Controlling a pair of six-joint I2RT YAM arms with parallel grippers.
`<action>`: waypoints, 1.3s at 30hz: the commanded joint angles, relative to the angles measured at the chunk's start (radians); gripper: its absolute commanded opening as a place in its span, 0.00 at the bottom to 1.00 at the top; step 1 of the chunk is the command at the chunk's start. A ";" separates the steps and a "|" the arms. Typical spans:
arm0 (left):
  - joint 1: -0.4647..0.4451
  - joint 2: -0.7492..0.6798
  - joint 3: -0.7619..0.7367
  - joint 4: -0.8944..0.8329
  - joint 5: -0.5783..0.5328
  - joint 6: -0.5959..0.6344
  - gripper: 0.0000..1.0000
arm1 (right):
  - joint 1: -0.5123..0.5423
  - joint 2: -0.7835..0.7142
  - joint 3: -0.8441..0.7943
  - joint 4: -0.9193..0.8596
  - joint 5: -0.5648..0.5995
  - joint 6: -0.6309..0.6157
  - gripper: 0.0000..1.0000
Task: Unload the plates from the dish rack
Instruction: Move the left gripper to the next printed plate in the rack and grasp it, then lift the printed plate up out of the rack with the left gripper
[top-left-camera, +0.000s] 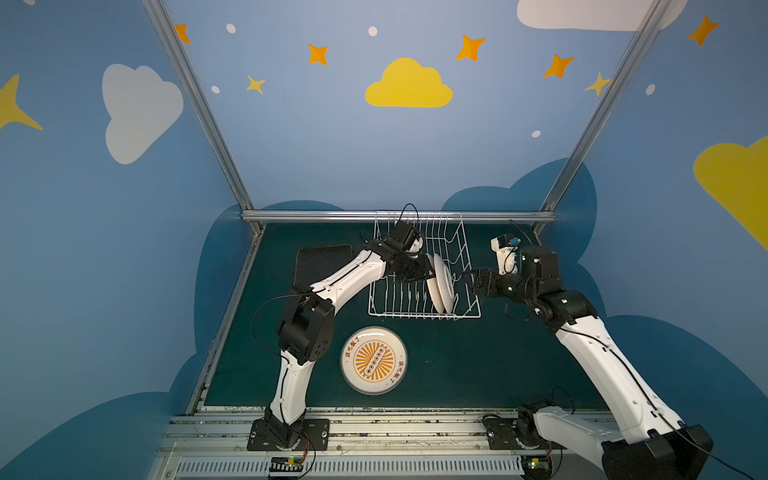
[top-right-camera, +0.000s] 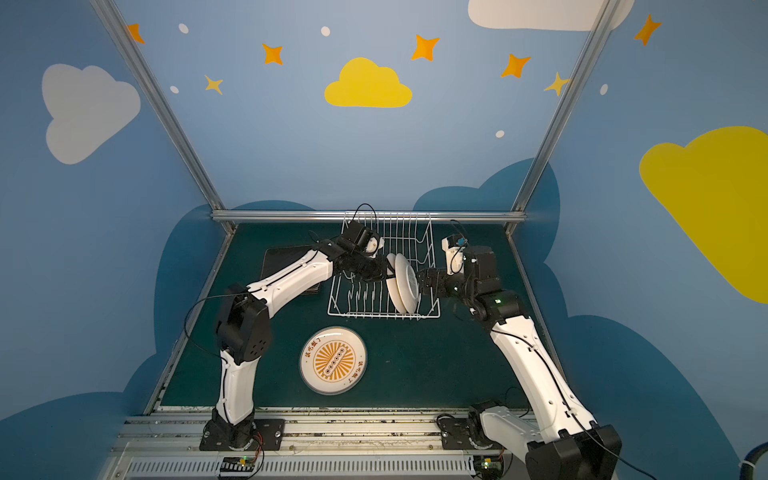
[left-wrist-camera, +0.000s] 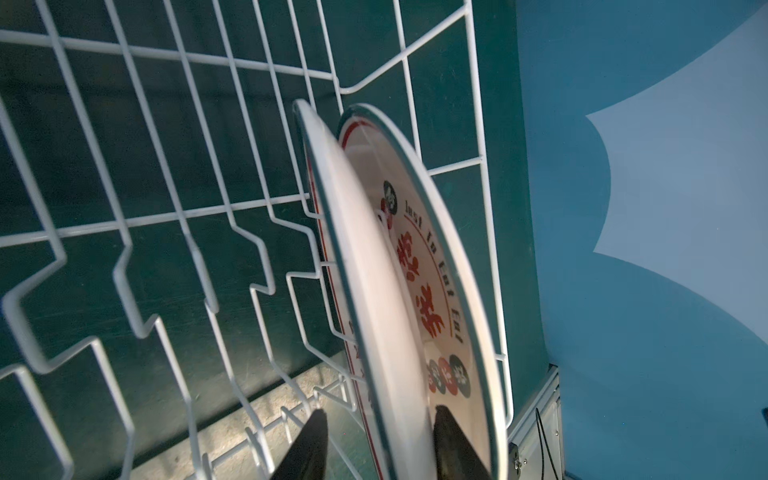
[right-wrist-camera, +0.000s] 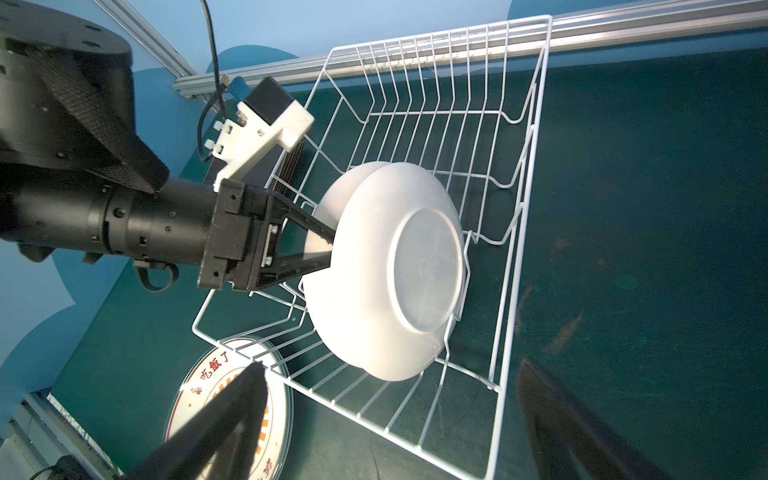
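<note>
white wire dish rack (top-left-camera: 395, 314), rear of green table (top-left-camera: 478, 365): 2 round white plates (top-left-camera: 441, 282) upright at its right end. left pincer (left-wrist-camera: 379, 411): part-open, straddling left-hand plate's rim, not clamped. right pincer (right-wrist-camera: 390, 363): spread wide, empty, beside rack. orange-sunburst round plate (top-left-camera: 373, 360): flat in front.

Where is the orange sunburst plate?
In both top views the orange sunburst plate lies flat on the tabletop, in front of the dish rack, nearer the left arm.
</note>
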 joint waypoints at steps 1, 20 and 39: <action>-0.002 0.026 0.018 0.004 0.007 -0.012 0.40 | -0.005 -0.004 0.033 0.017 0.007 -0.014 0.93; -0.015 0.043 0.000 0.030 -0.009 -0.061 0.19 | -0.007 -0.038 -0.007 0.044 0.022 0.025 0.93; -0.015 -0.047 -0.056 0.114 0.045 -0.142 0.03 | -0.008 -0.047 -0.008 0.052 0.056 0.041 0.93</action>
